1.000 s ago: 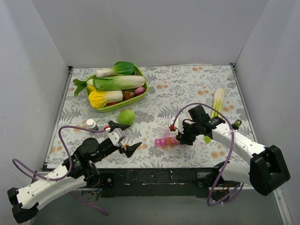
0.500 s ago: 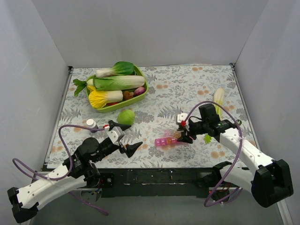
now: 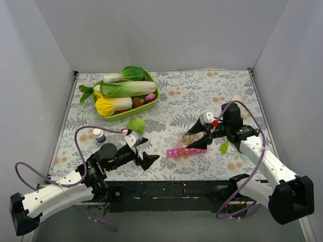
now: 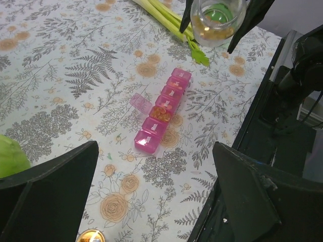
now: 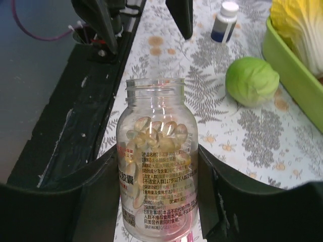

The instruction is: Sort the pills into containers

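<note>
A clear uncapped bottle (image 5: pixel 156 186) holds amber pills (image 5: pixel 161 133). My right gripper (image 5: pixel 156 201) is shut on its body. In the top view the bottle (image 3: pixel 189 137) hangs tilted just above and behind the pink pill-box strip (image 3: pixel 182 151), mouth pointing left, with the right gripper (image 3: pixel 195 138) around it. In the left wrist view the containers (image 4: pixel 162 110) lie flat on the cloth. One lid stands open and one cell shows amber pills. The bottle (image 4: pixel 214 22) hangs beyond the strip. My left gripper (image 4: pixel 151 201) is open and empty, just left of the strip (image 3: pixel 145 151).
A green bowl (image 3: pixel 151 103) of leafy vegetables sits at the back left. A round green vegetable (image 3: pixel 135 125) lies in front of it, and a small white-capped bottle (image 3: pixel 98 135) stands further left. A pale stalk (image 3: pixel 234 107) lies at the right. A gold cap (image 4: pixel 91 236) lies near my left fingers.
My right gripper has lifted the bottle up off the pill-box and tilted it. My left arm has moved right, closer to the strip.
</note>
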